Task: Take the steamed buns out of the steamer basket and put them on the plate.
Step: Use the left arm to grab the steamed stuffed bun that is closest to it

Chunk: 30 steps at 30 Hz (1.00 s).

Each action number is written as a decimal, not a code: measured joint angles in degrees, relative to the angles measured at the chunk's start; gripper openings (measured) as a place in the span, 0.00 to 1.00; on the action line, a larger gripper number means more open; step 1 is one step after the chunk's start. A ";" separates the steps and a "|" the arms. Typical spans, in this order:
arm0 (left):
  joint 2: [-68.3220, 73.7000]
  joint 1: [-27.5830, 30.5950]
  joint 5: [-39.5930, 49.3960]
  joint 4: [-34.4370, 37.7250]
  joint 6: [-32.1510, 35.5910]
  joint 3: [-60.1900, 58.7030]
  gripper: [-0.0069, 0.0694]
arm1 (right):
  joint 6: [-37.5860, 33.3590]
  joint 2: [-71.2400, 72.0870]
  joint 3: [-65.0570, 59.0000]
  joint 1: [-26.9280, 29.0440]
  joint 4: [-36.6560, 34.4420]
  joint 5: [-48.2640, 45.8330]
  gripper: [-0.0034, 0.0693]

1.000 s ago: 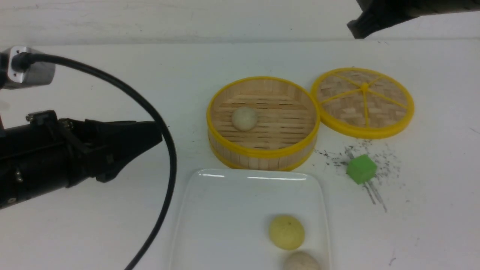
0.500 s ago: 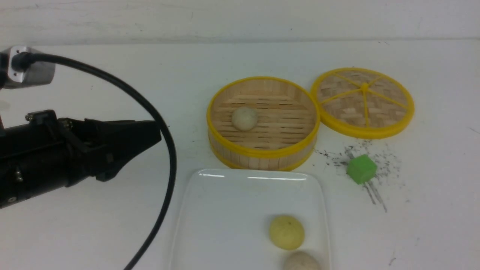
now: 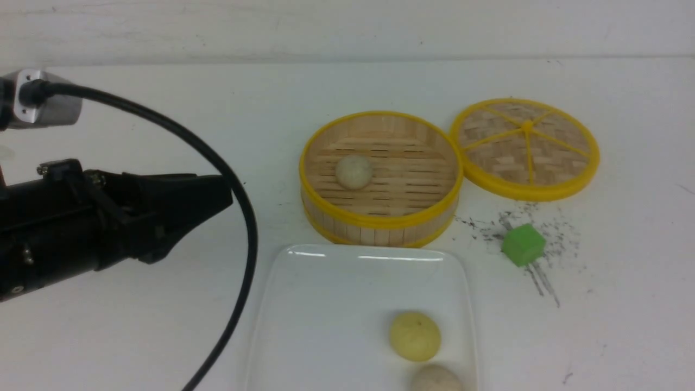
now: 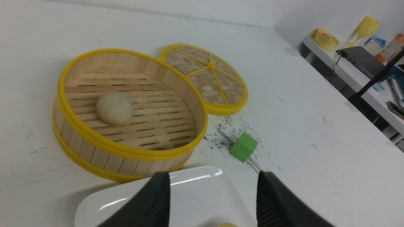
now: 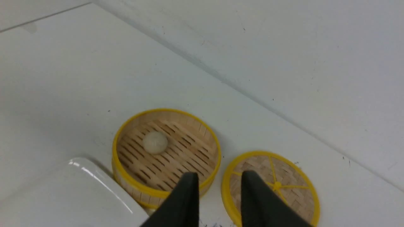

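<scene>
One speckled beige steamed bun lies in the bamboo steamer basket, left of its middle. On the white plate in front of the basket lie a pale yellow bun and a beige bun cut off by the frame edge. My left gripper hangs at the left, level with the basket and apart from it. In the left wrist view the left gripper stands open over the plate's corner, nothing between its fingers. My right gripper is open and empty, high above the basket and lid.
The flat woven lid lies right of the basket, touching it. A green cube sits on dark scuff marks in front of the lid. A black cable loops from the left arm down past the plate's left side.
The right arm, seen at the top right corner a second ago, has left the front view. The left arm has hardly moved; its cable has shifted slightly.
</scene>
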State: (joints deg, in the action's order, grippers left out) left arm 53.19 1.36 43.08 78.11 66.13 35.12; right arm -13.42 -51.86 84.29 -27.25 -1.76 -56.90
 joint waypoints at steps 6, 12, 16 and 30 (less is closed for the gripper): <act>0.00 0.00 0.00 0.00 0.00 0.00 0.60 | -0.79 11.49 0.05 0.00 0.12 -9.07 0.36; 0.00 0.00 0.00 1.21 0.06 0.00 0.60 | -0.67 23.90 -4.14 0.00 0.31 -13.39 0.37; 0.00 0.00 -0.09 4.27 1.09 0.00 0.60 | 0.45 32.32 -15.21 0.00 0.31 -12.08 0.37; 7.21 0.00 0.49 14.48 18.22 0.09 0.60 | 0.85 47.41 -60.64 0.00 -4.70 22.83 0.37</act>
State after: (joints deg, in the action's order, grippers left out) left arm 60.40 1.36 43.57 92.59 84.35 35.21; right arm -12.57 -4.45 23.65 -27.25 -6.46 -34.07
